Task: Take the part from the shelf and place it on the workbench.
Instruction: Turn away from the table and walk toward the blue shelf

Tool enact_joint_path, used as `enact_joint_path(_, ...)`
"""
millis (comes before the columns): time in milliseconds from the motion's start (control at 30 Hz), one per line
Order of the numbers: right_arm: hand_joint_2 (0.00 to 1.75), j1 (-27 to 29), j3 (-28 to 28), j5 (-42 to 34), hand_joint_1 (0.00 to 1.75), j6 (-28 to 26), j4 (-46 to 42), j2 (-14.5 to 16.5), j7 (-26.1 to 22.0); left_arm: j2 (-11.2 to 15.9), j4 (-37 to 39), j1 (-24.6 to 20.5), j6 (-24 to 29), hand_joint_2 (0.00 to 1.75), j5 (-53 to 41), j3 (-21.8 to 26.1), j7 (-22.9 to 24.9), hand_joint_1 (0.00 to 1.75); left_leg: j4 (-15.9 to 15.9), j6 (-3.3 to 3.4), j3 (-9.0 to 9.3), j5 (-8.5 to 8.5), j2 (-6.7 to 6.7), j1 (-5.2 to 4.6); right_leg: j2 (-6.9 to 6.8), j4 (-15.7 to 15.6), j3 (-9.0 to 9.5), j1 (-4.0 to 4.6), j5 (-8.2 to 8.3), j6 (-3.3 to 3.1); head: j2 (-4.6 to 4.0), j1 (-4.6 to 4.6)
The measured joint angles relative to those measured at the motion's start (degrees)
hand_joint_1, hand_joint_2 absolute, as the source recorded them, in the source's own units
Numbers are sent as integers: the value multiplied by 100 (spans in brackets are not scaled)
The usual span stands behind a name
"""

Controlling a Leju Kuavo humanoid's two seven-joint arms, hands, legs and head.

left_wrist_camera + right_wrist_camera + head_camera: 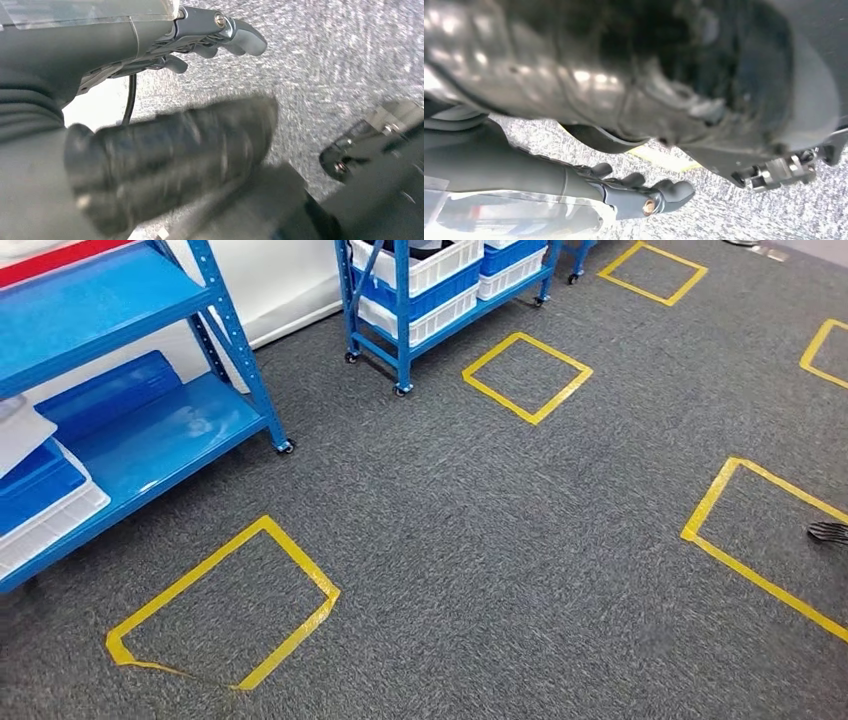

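Both hands, left hand (pixel 210 37) and right hand (pixel 634 192), hang empty with fingers loosely curled above grey carpet (pixel 480 540), blue shelf (pixel 150 430) nearby.

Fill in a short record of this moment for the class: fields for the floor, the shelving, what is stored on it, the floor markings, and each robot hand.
floor: grey carpet
near shelf: blue rack on castors, at the left
far shelf: blue wheeled rack, further back
stored: white and blue bins on the far rack; flat blue and white trays on the near one
markings: yellow tape squares, several
left hand: fingers loosely curled, holding nothing, hanging above the carpet
right hand: the same
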Motion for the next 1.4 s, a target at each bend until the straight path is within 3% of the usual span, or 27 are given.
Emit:
enact_joint_path(67, 0, -16, 0, -128, 0, 15, -1, 0, -20, 2, 0, 18, 184, 0, -26, -6, -83, 0, -23, 67, 15, 11, -127, 5, 82, 68, 12, -28, -90, 61, 0, 20)
enact_joint_path(100, 0, -20, 0, -195, 0, 20, -1, 1, -46, 3, 0, 20, 348, 0, -46, -8, -167, 0, -35, 101, 22, 18, -188, 12, 221, 237, -55, -42, -206, 82, 0, 27)
enact_joint_path(167, 0, -14, 0, -331, 0, 100, -1, 1, -61, 2, 0, 11, 749, 0, -113, -8, -384, 0, -42, 147, 24, 21, -318, 7, 524, 904, -379, -44, -543, 89, 0, 43)
enact_joint_path(233, 0, -5, -1, -421, 0, 262, 0, 0, -2, 1, 0, 0, 1063, 0, -195, -15, -564, 0, -42, 173, 28, 18, -479, -17, 610, 1533, -738, -25, -717, 59, 0, 48)
enact_joint_path(267, 0, -11, -2, -422, 0, 361, 1, 0, 37, 1, 0, 2, 1152, 0, -238, -24, -615, 0, -42, 178, 36, 17, -563, -28, 624, 1593, -807, -14, -642, 31, 0, 49)
enact_joint_path(300, 0, -18, -2, -383, 0, 445, 2, -1, 76, 1, 0, 4, 1200, 0, -277, -36, -632, 0, -42, 180, 46, 16, -649, -36, 649, 1437, -775, 1, -461, -7, 0, 48)
enact_joint_path(367, 0, -28, 9, -205, 0, 581, 5, -5, 147, -24, 0, 4, 1168, 0, -339, -70, -561, 0, -42, 177, 58, 17, -802, -40, 863, 742, -523, 34, -6, -106, 0, 46)
enact_joint_path(400, 0, -26, 30, -108, 0, 615, 7, -8, 180, -44, 0, 1, 1086, 0, -338, -88, -507, 0, -38, 170, 53, 19, -876, -41, 995, 414, -396, 42, 137, -149, 0, 43)
enact_joint_path(467, 0, -32, 96, 44, 0, 670, 9, -18, 243, -91, -1, -6, 787, 0, -292, -121, -421, 0, -49, 128, 27, 39, -1001, -23, 1136, 102, -272, 54, 195, -193, 0, 40)
enact_joint_path(533, 0, -59, 163, 162, 0, 668, 8, -21, 313, -110, -2, -3, 453, 0, -250, -136, -327, 0, -84, 68, 14, 63, -1086, -12, 1023, -5, -210, 46, 210, -211, 0, 42)
enact_joint_path(600, 0, -67, 205, 208, 0, 554, 7, -22, 369, -119, -2, -1, 297, 0, -234, -138, -202, 0, 45, 16, -50, -49, -821, -35, 877, -148, -111, 13, 264, -242, 0, 23)
enact_joint_path(667, 0, -43, 219, 131, 0, 415, 7, -24, 385, -128, -2, -26, 307, 0, -225, -139, -126, 0, 591, -36, -318, -355, -457, -33, 704, -218, -55, 5, 287, -265, 0, -7)
enact_joint_path(733, 0, -22, 219, -40, 0, 362, 7, -24, 334, -132, -2, -46, 387, 0, -215, -142, -123, 0, 1211, -97, -638, -579, -368, 4, 522, -208, -53, 7, 268, -273, 0, -18)
enact_joint_path(767, 0, -19, 219, -144, 0, 366, 7, -24, 277, -133, -2, -40, 440, 0, -192, -143, -146, 0, 1308, -128, -688, -554, -352, 24, 441, -194, -53, 2, 252, -267, 0, -17)
enact_joint_path(800, 0, -19, 219, -234, 0, 377, 7, -24, 208, -132, -2, -26, 498, 0, -152, -143, -179, 0, 1202, -157, -634, -437, -327, 43, 370, -174, -52, -8, 231, -254, 0, -17)
enact_joint_path(867, 0, -22, 219, -305, 0, 392, 7, -26, 80, -127, -1, 1, 609, 0, -15, -141, -239, 0, 535, -193, -282, -108, -162, 54, 246, -105, -49, -24, 169, -197, 0, -20)
enact_joint_path(900, 0, -24, 219, -270, 0, 385, 7, -30, 40, -126, -1, 6, 663, 0, 68, -137, -247, 0, 226, -177, -119, 0, -78, 44, 193, -60, -51, -20, 129, -156, 0, -23)
enact_joint_path(967, 0, -34, 231, -96, 0, 358, 7, -37, 10, -128, -2, 6, 738, 0, 228, -122, -209, 0, -43, -91, 19, 37, -11, 16, 100, -12, -41, 7, 73, -82, 0, -16)
enact_joint_path(1033, 0, -57, 281, 97, 0, 346, 5, -39, 27, -126, -1, 23, 782, 0, 332, -103, -131, 0, -50, 8, 23, 50, -138, 12, 30, -16, -6, 7, 50, -26, 0, -10)
enact_joint_path(1067, 0, -69, 314, 170, 0, 338, 4, -39, 42, -125, -1, 35, 803, 0, 367, -97, -101, 0, -69, 44, 32, 61, -192, 17, 78, 15, 0, -7, 9, 8, 0, -6)
enact_joint_path(1133, 0, -81, 373, 264, 0, 300, 2, -39, 95, -127, -1, 39, 843, 0, 408, -89, -77, 0, -108, 120, 48, 90, -300, 36, 331, 351, -131, -39, -232, 61, 0, 11)
enact_joint_path(1167, 0, -79, 403, 302, 0, 274, 2, -39, 128, -132, -1, 37, 864, 0, 421, -85, -78, 0, -114, 142, 42, 97, -357, 36, 482, 682, -282, -46, -417, 71, 0, 23)
enact_joint_path(1233, 0, -72, 468, 352, 0, 232, 2, -39, 190, -149, -2, 34, 902, 0, 436, -68, -81, 0, -113, 169, 23, 106, -488, 26, 599, 1394, -637, -44, -708, 69, 0, 29)
enact_joint_path(1267, 0, -73, 497, 369, 0, 223, 2, -39, 211, -156, -2, 39, 918, 0, 450, -55, -81, 0, -110, 172, 20, 108, -563, 20, 609, 1556, -728, -41, -709, 60, 0, 28)
enact_joint_path(1300, 0, -75, 522, 381, 0, 221, 2, -39, 229, -162, -1, 45, 933, 0, 466, -40, -85, 0, -105, 172, 21, 110, -644, 17, 619, 1512, -722, -38, -598, 44, 0, 28)
enact_joint_path(1333, 0, -79, 548, 397, 0, 228, 2, -42, 243, -166, -1, 51, 951, 0, 490, -23, -92, 0, -101, 170, 24, 111, -728, 17, 650, 1259, -617, -36, -396, 20, 0, 29)
enact_joint_path(1400, 0, -75, 603, 408, 0, 242, 3, -60, 290, -183, -2, 53, 971, 0, 537, 11, -101, 0, -87, 145, 18, 121, -889, 15, 918, 499, -295, -39, -5, -47, 0, 27)
